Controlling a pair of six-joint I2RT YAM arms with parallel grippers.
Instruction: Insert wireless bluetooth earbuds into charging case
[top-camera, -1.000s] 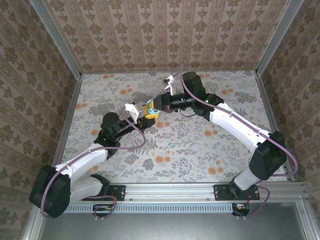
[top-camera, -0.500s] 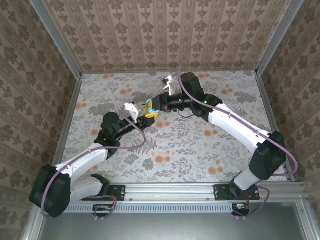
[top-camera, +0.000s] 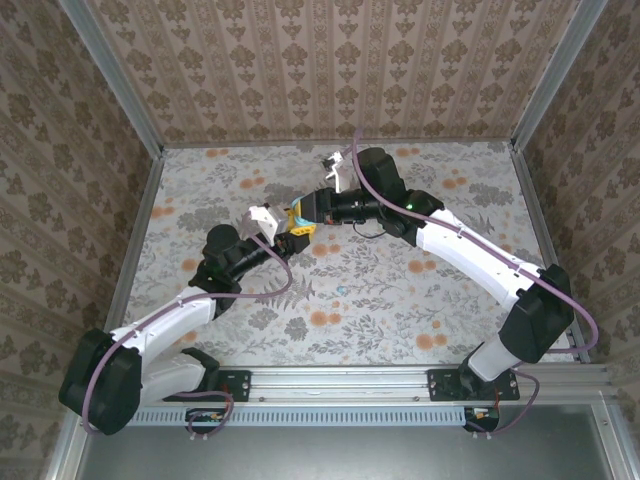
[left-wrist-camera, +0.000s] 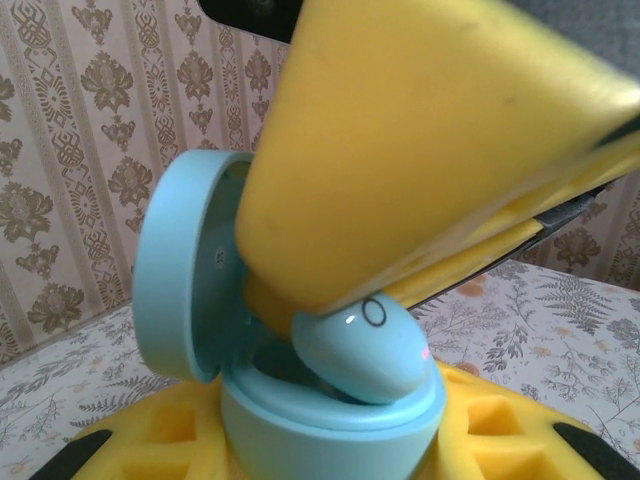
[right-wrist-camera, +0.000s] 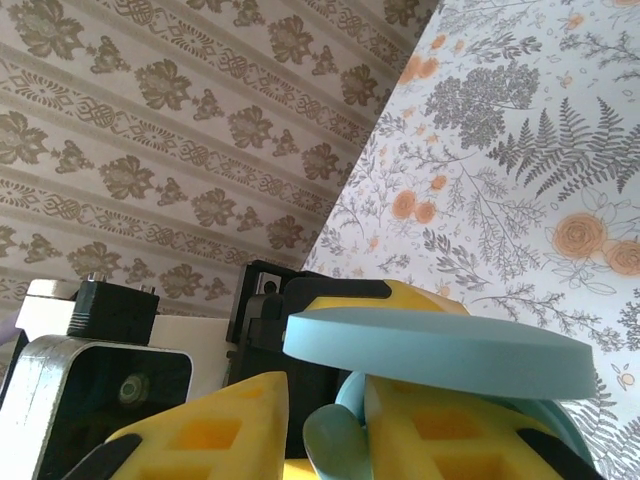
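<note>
My left gripper (left-wrist-camera: 325, 445) is shut on the base of a teal charging case (left-wrist-camera: 330, 425), whose lid (left-wrist-camera: 180, 270) stands open to the left. A teal earbud (left-wrist-camera: 365, 345) lies tilted in the case's mouth, under a yellow finger (left-wrist-camera: 420, 130) of my right gripper. In the right wrist view the earbud (right-wrist-camera: 335, 445) rests against one finger, with a narrow dark gap to the other, so my right gripper (right-wrist-camera: 325, 400) stands slightly open. The case lid (right-wrist-camera: 440, 340) shows edge-on just above. Both grippers meet above the table's middle (top-camera: 298, 224).
One small teal earbud (top-camera: 341, 290) lies loose on the floral tabletop, nearer the arms' bases. Patterned walls and metal posts (top-camera: 150, 175) close in the table on three sides.
My right gripper's jaws have parted a little around the earbud. Both arms have barely moved.
</note>
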